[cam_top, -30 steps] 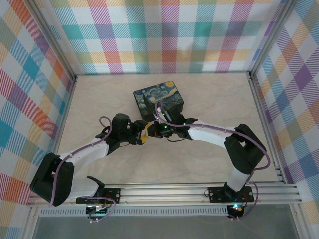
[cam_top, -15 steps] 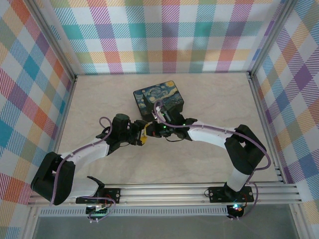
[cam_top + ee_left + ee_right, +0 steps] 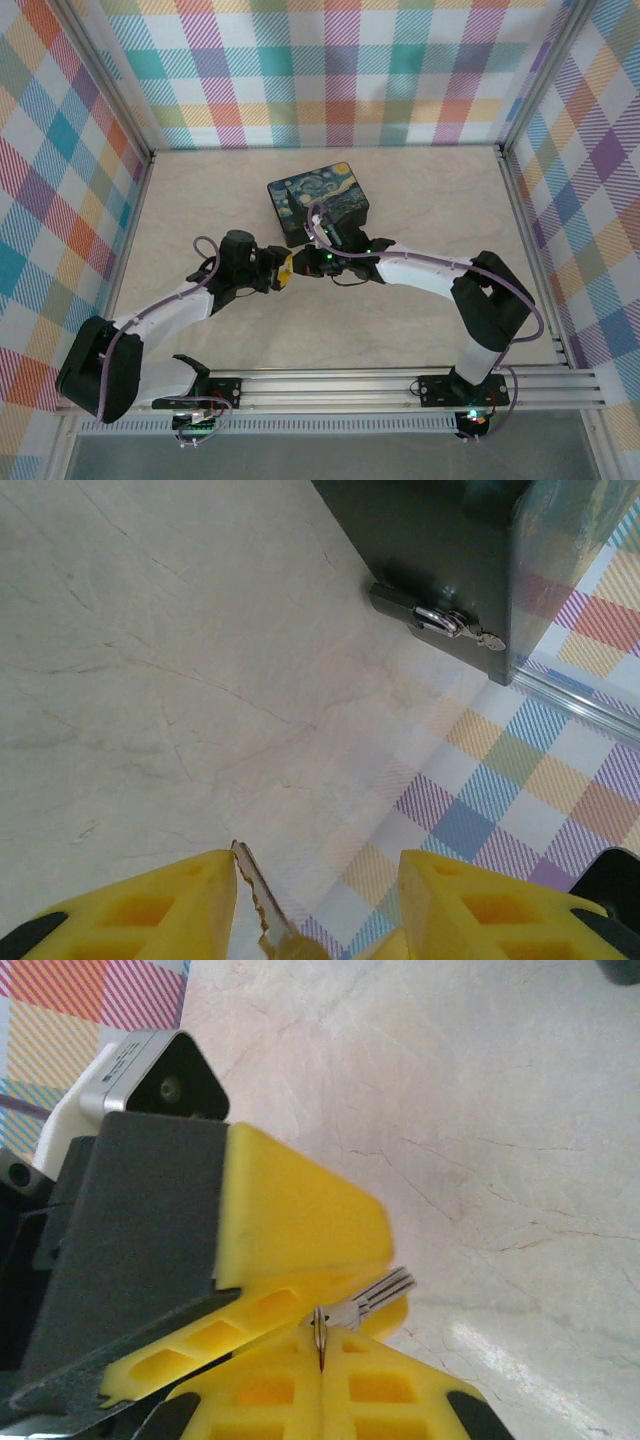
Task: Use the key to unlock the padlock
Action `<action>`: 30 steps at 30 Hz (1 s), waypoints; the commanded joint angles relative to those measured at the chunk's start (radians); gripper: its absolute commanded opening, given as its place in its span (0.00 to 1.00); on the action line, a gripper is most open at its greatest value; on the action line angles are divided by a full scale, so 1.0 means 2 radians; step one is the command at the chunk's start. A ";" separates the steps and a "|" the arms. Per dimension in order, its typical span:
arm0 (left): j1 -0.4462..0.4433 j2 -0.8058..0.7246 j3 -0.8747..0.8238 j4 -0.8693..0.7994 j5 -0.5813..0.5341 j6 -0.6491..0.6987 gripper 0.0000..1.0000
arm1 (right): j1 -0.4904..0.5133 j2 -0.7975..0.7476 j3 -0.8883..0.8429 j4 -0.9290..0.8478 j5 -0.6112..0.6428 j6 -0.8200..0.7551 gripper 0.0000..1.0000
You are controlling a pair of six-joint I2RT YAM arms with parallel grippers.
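Note:
My right gripper [image 3: 322, 1345] [image 3: 303, 266] is shut on the head of a small key [image 3: 378, 1293], whose grooved blade sticks out past the fingertips. My left gripper [image 3: 318, 858] [image 3: 285, 268] is open around that key [image 3: 252, 890]. The toothed blade leans against its left finger, and the right finger stands well apart. One yellow left finger [image 3: 300, 1220] looms just above the key in the right wrist view. Both grippers meet in front of the starry-night tin [image 3: 318, 200]. A small silvery fitting [image 3: 445, 620] hangs on the tin's side [image 3: 450, 540]. I cannot make out a brass padlock body there.
Bare marble-patterned tabletop [image 3: 200, 200] lies to the left of and in front of the tin. Plaid walls [image 3: 330, 70] enclose the table on three sides. A metal rail [image 3: 330, 385] with both arm bases runs along the near edge.
My left gripper and wrist have drawn back slightly to the left, away from the right gripper. The right arm and the tin have stayed put.

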 commanded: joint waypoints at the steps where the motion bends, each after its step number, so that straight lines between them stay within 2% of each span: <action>1: 0.010 -0.021 -0.010 -0.026 -0.007 0.021 0.47 | 0.000 -0.022 0.006 0.001 0.005 -0.015 0.06; 8: 0.012 -0.020 -0.007 -0.013 0.003 0.019 0.43 | 0.004 -0.015 0.012 0.013 -0.011 -0.009 0.06; 14: 0.012 -0.019 -0.010 -0.013 0.004 0.016 0.55 | 0.005 -0.019 0.016 0.024 -0.010 -0.008 0.06; 19: 0.013 -0.014 -0.014 0.001 0.007 0.013 0.56 | 0.007 -0.012 0.023 0.055 -0.037 0.002 0.06; 24: 0.016 -0.012 -0.012 0.004 0.009 0.014 0.47 | 0.016 -0.005 0.031 0.048 -0.038 0.000 0.07; 30: 0.034 -0.017 -0.009 -0.023 0.008 0.038 0.29 | 0.016 -0.004 0.032 0.028 -0.028 -0.007 0.07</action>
